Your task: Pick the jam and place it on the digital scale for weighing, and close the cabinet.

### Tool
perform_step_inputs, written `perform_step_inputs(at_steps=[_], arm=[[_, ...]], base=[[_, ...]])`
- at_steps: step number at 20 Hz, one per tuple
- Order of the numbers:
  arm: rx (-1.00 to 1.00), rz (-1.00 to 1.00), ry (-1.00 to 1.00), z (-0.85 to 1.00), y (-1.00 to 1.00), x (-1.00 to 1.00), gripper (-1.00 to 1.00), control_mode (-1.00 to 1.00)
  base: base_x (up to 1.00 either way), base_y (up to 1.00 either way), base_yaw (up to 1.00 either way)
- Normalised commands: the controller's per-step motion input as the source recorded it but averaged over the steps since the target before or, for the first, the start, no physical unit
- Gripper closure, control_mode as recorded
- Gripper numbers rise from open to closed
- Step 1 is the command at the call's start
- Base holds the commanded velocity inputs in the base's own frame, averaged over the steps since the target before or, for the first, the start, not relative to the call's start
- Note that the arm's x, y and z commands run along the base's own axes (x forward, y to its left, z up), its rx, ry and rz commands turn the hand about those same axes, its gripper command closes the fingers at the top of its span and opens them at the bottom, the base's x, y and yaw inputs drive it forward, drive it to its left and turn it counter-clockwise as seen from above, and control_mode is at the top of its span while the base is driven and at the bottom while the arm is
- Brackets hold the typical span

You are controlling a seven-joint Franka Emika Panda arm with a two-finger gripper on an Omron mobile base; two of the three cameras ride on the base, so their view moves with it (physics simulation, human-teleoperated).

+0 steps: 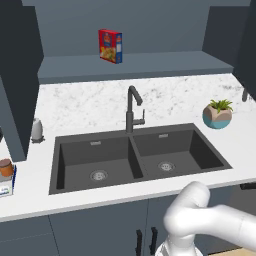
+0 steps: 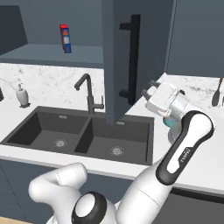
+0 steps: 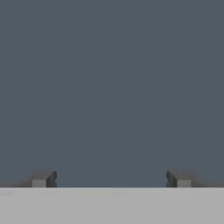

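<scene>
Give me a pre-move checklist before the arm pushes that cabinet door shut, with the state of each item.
1. Jam on the digital scale: ok, the jar sits on it at the left counter edge.
2. Cabinet door still open: ok to proceed, it stands edge-on over the sink.
3. Gripper empty: ok, fingers apart with nothing between them.
4. Gripper facing the door: ok, a flat blue-grey panel lies right ahead.
5. Contact with the door: cannot tell.
6. Red-and-yellow box inside the shelf, clear of the door's swing: ok.
</scene>
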Motion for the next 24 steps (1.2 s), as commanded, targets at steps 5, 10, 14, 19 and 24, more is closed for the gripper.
perform_step_inputs(at_steps=[5,10,14,19,24], arm=[[-0.17,-0.04,0.09,0.16,1.00,0.47,-1.00,-1.00],[-0.17,-0.16,0.13,0.19,1.00,0.70,-1.00,-1.00],[-0.18,-0.26,0.13,0.15,1.00,0.75,-1.00,-1.00],[-0.19,-0.31,0.09,0.08,1.00,0.74,-1.00,-1.00],[-0.17,-0.33,0.01,0.01,1.00,0.70,-1.00,-1.00]], base=[[0.00,0.00,0.00],[0.00,0.00,0.00],[0.00,0.00,0.00],[0.00,0.00,0.00],[0.00,0.00,0.00]])
